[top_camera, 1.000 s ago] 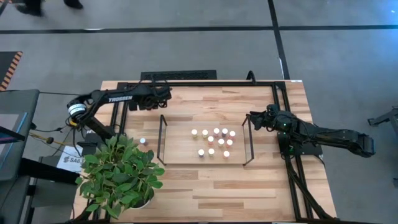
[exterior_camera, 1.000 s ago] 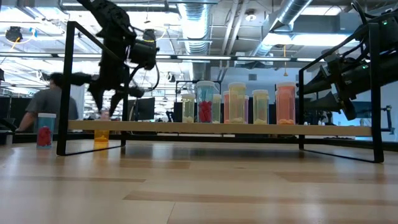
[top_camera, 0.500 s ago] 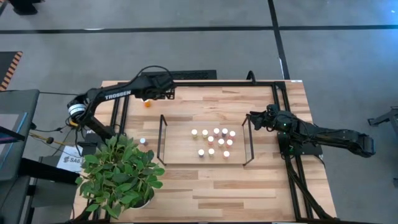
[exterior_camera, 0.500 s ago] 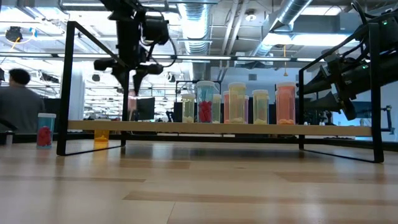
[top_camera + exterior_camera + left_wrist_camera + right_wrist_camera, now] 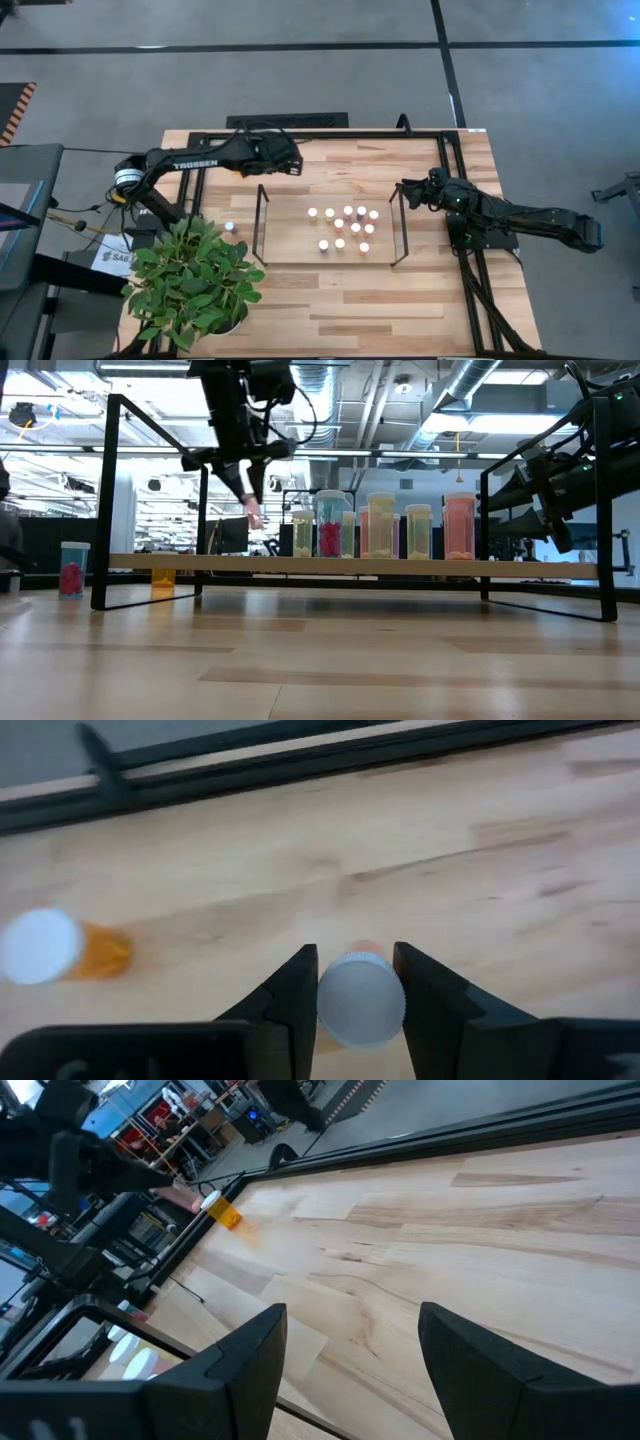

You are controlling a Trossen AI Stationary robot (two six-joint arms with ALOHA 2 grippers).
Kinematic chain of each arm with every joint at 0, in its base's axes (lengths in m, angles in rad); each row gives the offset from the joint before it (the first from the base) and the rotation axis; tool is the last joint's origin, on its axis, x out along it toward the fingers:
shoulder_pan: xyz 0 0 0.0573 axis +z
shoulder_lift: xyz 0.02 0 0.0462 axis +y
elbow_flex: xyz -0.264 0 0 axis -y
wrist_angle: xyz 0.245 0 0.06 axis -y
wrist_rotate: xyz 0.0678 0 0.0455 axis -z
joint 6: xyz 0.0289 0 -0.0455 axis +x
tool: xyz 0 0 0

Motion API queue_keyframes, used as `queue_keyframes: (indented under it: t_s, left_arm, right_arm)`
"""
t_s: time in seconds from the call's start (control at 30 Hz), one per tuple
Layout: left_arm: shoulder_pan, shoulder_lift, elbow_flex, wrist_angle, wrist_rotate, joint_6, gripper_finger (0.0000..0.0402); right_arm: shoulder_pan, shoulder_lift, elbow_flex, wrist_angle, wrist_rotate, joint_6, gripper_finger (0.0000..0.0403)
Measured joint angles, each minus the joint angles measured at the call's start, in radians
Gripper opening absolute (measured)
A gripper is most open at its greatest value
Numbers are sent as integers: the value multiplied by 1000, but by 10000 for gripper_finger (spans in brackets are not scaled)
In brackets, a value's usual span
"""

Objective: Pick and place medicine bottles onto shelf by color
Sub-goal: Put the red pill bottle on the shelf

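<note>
A small white-capped bottle (image 5: 361, 1000) with a pale pinkish body sits clamped in the left gripper (image 5: 357, 988) jaws, held above the tabletop (image 5: 330, 300) behind the shelf (image 5: 290, 245). Both wrist views show an orange bottle (image 5: 62, 947) lying nearby. The right gripper (image 5: 350, 1345), jaws apart and empty, waits beside the shelf's right end.

From above, the left gripper (image 5: 291, 163) covers whatever it holds. Its wrist camera shows only a white cap (image 5: 361, 1001) between the fingers (image 5: 296, 992) (the body beneath is barely a pale sliver). The orange bottle (image 5: 62, 948) nearby is blurred. Bottles on the shelf (image 5: 290, 245) show their colours in the low view.
</note>
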Motion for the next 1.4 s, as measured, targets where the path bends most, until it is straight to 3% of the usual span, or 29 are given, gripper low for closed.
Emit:
queue_keyframes:
  t_s: [0.17, 0.43, 0.67, 0.9, 1.2, 1.4]
  left_arm:
    - [-67, 42, 46, 2, -3, -19, 96]
    - [-126, 75, 149, -137, -3, 38, 96]
    - [-206, 75, 150, -200, 119, 27, 96]
    - [-334, 75, 150, -272, 90, 15, 97]
    - [-455, 90, 150, -228, 4, -38, 98]
    - [-474, 149, 148, -227, 48, -40, 99]
  right_arm:
    - [0, 0, 0, 0, 0, 0, 249]
    - [0, -3, 0, 4, 0, 0, 249]
    - [0, -3, 0, 4, 0, 0, 249]
    - [0, -3, 0, 4, 0, 0, 249]
    - [0, -3, 0, 4, 0, 0, 249]
    - [0, -3, 0, 6, 0, 0, 249]
